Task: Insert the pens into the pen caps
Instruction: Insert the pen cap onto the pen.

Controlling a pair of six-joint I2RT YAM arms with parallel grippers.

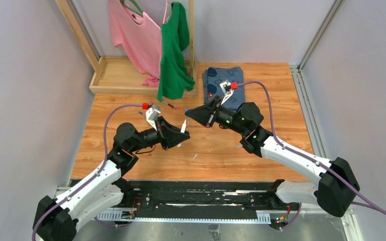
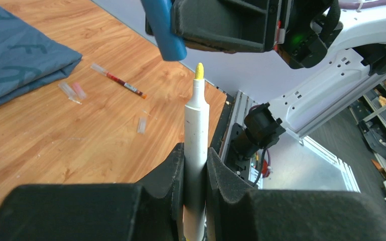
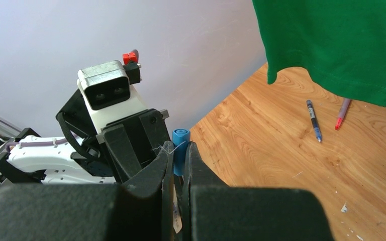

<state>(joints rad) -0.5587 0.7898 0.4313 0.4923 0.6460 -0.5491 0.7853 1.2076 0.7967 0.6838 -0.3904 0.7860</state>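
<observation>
Capping step, alignment in mid-air: white pen (image 2: 197,125) stood upright, clamped between the jaws of the left gripper (image 2: 196,156), its yellow tip (image 2: 199,71) well clear above them. Blue cap (image 2: 165,29) was pinched in the tightly closed jaws of the right gripper (image 3: 180,153), hanging just above the tip and a little to one side, not touching it. Judged stage: one pen and one cap lifted, not yet joined. Next move would call for bringing the cap into line with the tip, then pressing the two together along the barrel. Whether the cap's mouth faced the tip could not be told. Left wrist view alone showed the gap between tip and cap, and beyond its jaws a dark red pen (image 2: 118,80) and clear caps (image 2: 68,92) lying on the tabletop (image 2: 40,145) near a blue cloth (image 2: 20,60). Right wrist view alone showed the cap's end standing past its jaws, with a blue-black pen (image 3: 313,120) and a red pen (image 3: 342,113) further off under a green shirt (image 3: 331,40). Top view showed both arms meeting over the tabletop, the cap hard to make out.
</observation>
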